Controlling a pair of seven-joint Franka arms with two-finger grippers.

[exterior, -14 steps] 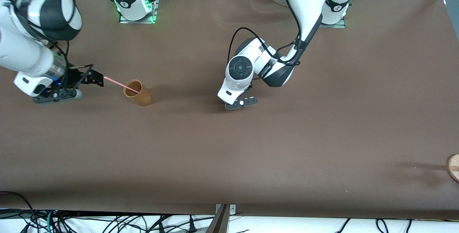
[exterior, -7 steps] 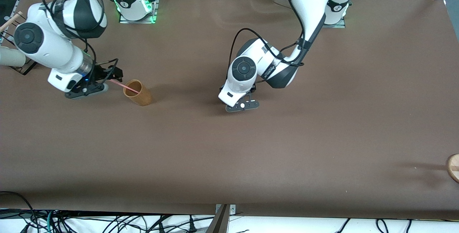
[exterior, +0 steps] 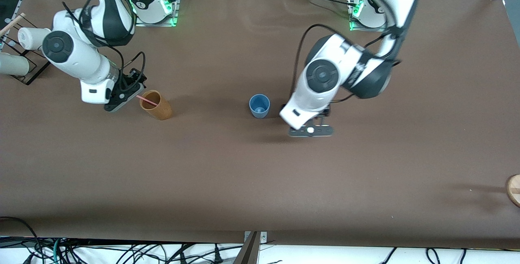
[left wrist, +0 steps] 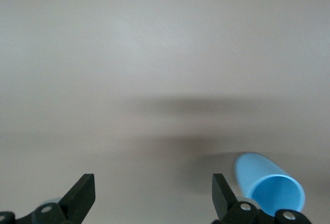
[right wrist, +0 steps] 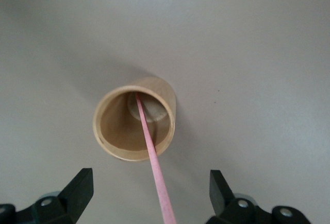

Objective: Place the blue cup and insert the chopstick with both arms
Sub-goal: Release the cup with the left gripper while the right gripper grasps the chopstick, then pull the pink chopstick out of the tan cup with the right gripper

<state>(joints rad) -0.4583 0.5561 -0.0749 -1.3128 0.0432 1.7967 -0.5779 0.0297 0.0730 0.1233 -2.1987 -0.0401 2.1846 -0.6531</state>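
Release done: my left gripper has just spread wide and drawn aside from the blue cup, upright mid-table, while my right gripper, wide too, hangs over the brown cup holding the chopstick, so only the cup's placement looks finished.

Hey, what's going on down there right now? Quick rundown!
Left gripper open, beside the blue cup, which stands alone. Right gripper open by the tan cup; chopstick leans inside that one, not the blue. Nothing in the way.
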